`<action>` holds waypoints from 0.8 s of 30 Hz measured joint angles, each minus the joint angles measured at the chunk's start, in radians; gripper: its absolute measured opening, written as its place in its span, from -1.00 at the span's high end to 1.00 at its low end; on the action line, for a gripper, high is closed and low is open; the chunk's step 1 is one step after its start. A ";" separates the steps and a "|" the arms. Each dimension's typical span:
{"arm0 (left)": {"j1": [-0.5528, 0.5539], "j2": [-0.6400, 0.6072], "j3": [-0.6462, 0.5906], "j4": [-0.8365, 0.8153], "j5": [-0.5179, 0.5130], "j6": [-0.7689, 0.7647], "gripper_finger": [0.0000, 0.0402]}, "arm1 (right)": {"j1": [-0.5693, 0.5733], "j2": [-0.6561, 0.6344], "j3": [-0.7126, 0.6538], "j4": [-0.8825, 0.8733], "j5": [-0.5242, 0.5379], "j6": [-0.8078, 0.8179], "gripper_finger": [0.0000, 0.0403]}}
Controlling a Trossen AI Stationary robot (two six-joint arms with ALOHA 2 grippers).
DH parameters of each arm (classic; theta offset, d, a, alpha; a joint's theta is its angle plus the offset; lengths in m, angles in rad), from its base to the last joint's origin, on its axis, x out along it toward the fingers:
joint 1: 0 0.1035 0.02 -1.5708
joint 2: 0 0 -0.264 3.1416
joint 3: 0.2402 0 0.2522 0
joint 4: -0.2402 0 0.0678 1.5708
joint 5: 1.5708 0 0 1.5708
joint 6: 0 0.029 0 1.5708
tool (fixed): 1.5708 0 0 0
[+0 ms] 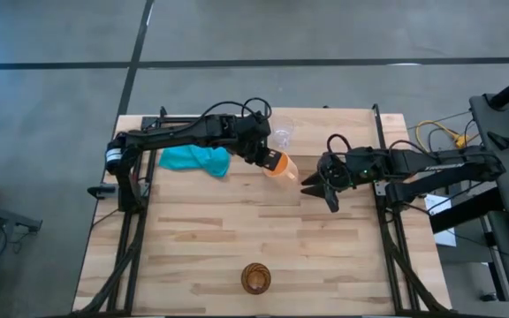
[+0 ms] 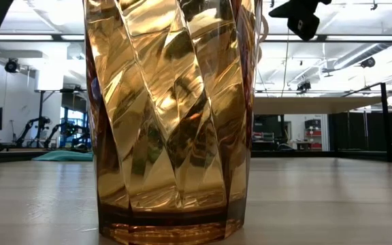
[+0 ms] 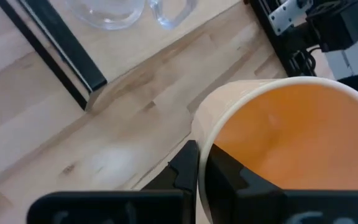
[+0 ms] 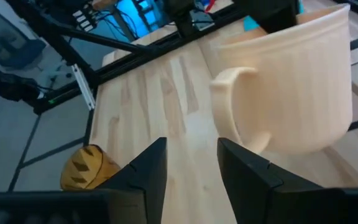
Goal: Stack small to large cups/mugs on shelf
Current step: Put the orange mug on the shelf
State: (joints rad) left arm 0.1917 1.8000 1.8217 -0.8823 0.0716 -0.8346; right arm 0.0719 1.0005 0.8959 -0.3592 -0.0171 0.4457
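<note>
High view coverage takes in the whole plank table [image 1: 237,247], with both dark arms reaching toward its middle. A raised light-wood shelf [image 1: 325,119] with black frame posts is seen along the table's far edge. A teal cloth [image 1: 197,160] is spread on the table's left part, partly under the left arm.

The brown cup [image 1: 255,278] is stood upright near the table's front edge, well apart from both arms. In the low view it [image 2: 172,116] fills most of the picture as a faceted amber vessel, and in the right wrist view it [image 4: 86,167] is seen beyond the fingers.

The orange mug [image 1: 281,166] is held by the left gripper [image 1: 270,162] near the table's middle, just in front of the shelf. In the left wrist view the mug's rim [image 3: 278,155] is clamped between that gripper's fingers [image 3: 185,168], one inside the wall and one outside. The mug is cream outside and orange inside, and its handle [image 4: 235,106] is turned toward the right gripper [image 1: 318,189].

The right gripper is placed just beside the mug, with its fingers [image 4: 148,168] spread apart and empty.

The small clear glass cup [image 1: 283,134] is stood on the shelf, just behind the mug; its handle [image 3: 166,12] is visible in the left wrist view.
</note>
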 joint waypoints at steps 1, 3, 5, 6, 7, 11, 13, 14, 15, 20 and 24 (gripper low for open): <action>0.000 0.000 0.000 0.000 0.005 -0.014 0.99 | 0.000 0.003 0.000 -0.001 0.013 -0.003 0.32; -0.001 0.000 -0.001 -0.005 0.003 -0.025 0.99 | 0.000 0.018 0.000 0.000 0.035 -0.022 0.32; 0.001 0.000 -0.005 -0.006 0.003 -0.024 0.99 | 0.001 0.035 0.000 0.001 0.063 -0.047 0.32; 0.001 0.000 -0.008 -0.008 0.002 -0.024 0.99 | 0.001 0.046 0.000 0.001 0.068 -0.053 0.32; 0.001 0.000 -0.010 -0.011 -0.002 -0.025 0.99 | 0.001 0.057 0.000 0.001 0.071 -0.054 0.32; 0.001 0.000 -0.024 -0.013 -0.002 -0.043 0.99 | 0.001 0.101 0.000 0.003 0.072 -0.054 0.32; 0.001 0.000 -0.035 -0.013 -0.002 -0.043 0.99 | 0.001 0.119 0.000 0.003 0.074 -0.053 0.32; 0.001 0.000 -0.041 -0.012 -0.002 -0.043 0.99 | 0.001 0.128 0.000 0.003 0.074 -0.047 0.32; 0.001 0.000 -0.047 -0.012 -0.002 -0.044 0.99 | 0.001 0.134 0.000 0.003 0.074 -0.040 0.32; 0.004 0.000 -0.051 -0.027 0.014 -0.051 0.99 | 0.001 0.120 0.000 0.004 0.071 -0.027 0.32; 0.007 0.000 -0.051 -0.031 0.032 -0.053 0.99 | -0.001 0.074 0.000 0.006 0.080 -0.027 0.32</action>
State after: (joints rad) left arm 0.1988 1.7998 1.7702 -0.9128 0.1038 -0.8878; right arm 0.0713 1.0744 0.8959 -0.3534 0.0631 0.4185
